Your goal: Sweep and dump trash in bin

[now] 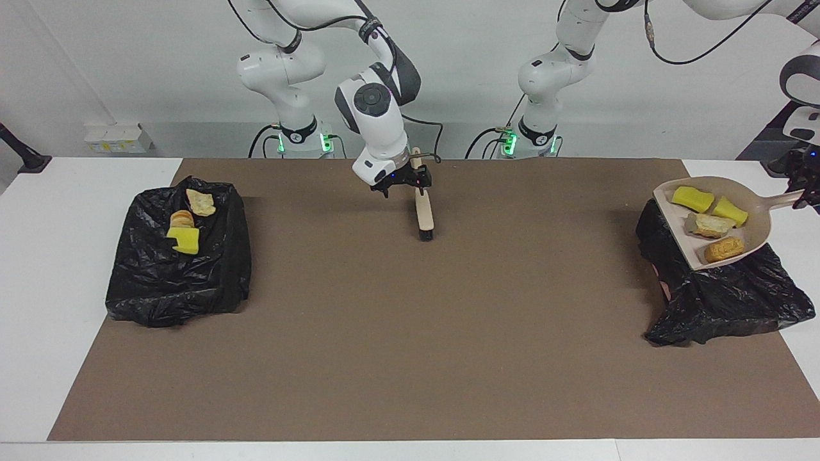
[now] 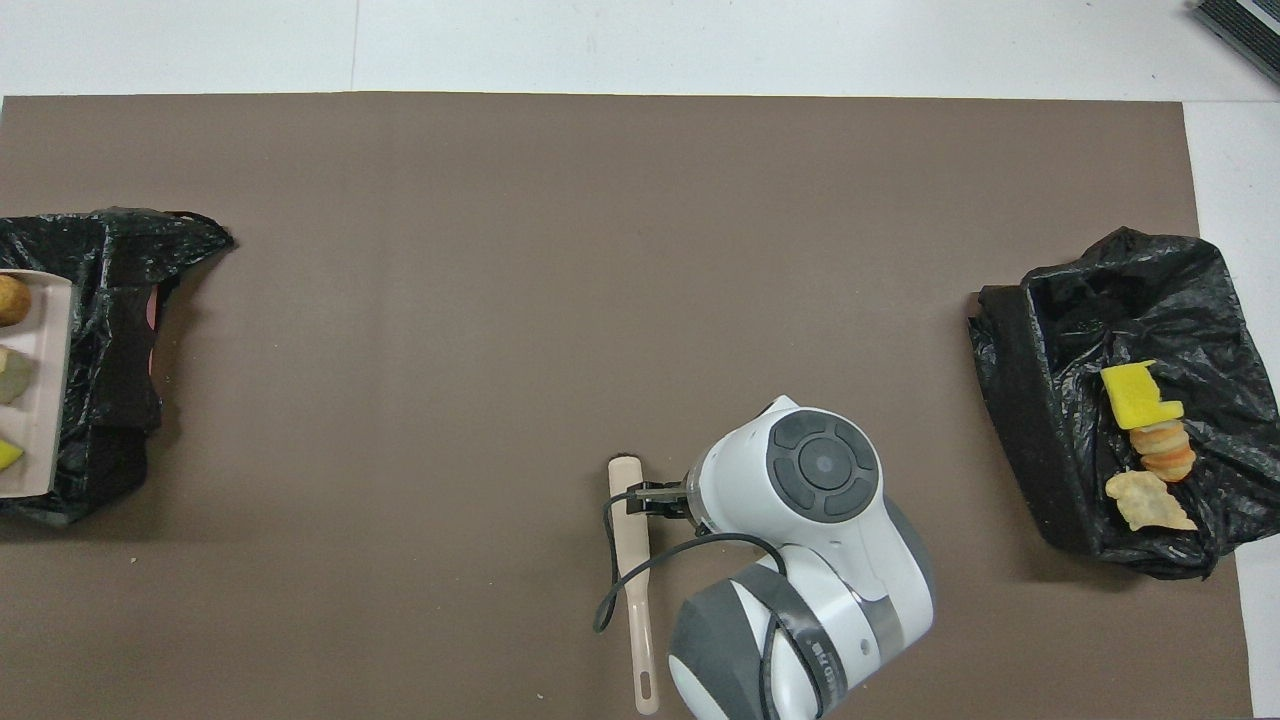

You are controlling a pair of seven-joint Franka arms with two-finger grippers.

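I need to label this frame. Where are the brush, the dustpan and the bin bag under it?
brush [image 1: 423, 214]: facing view, on its pale handle.
dustpan [image 1: 761, 218]: facing view, on the bare floor of its scoop.
bin bag [image 1: 724, 301]: facing view, on the crumpled black plastic below the dustpan.

We find the brush [image 1: 423, 214] lying mid-mat [image 1: 410, 358] near the robots. One bag [image 1: 173, 282] lies at each end; the dustpan [image 1: 759, 221] hangs over the bag [image 1: 730, 301] at the left arm's end.
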